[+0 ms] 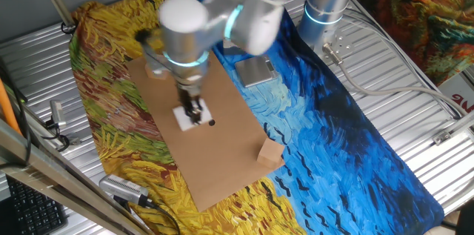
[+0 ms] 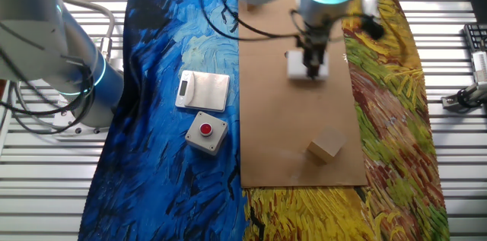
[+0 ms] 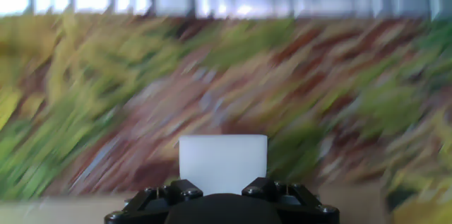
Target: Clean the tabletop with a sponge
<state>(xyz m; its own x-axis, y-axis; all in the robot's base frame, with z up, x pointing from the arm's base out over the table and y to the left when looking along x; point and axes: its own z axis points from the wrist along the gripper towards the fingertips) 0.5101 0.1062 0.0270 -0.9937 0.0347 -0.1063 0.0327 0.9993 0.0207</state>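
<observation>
The brown board tabletop (image 1: 222, 153) lies on the painted cloth and also shows in the other fixed view (image 2: 297, 127). A small black spot (image 1: 212, 122) sits on it just right of the sponge. My gripper (image 1: 194, 110) points straight down and is shut on the white sponge (image 1: 189, 118), holding it just above the board. In the other fixed view my gripper (image 2: 311, 65) holds the sponge (image 2: 306, 68) near the board's far part. In the hand view the sponge (image 3: 223, 163) sits between my fingers (image 3: 182, 191); the background is motion-blurred.
A tan wooden cube (image 1: 271, 152) stands at the board's right edge, also in the other fixed view (image 2: 324, 149). A grey metal plate (image 2: 203, 90) and a white box with a red button (image 2: 206, 131) lie on the blue cloth. A second arm's base (image 2: 68, 74) stands beside it.
</observation>
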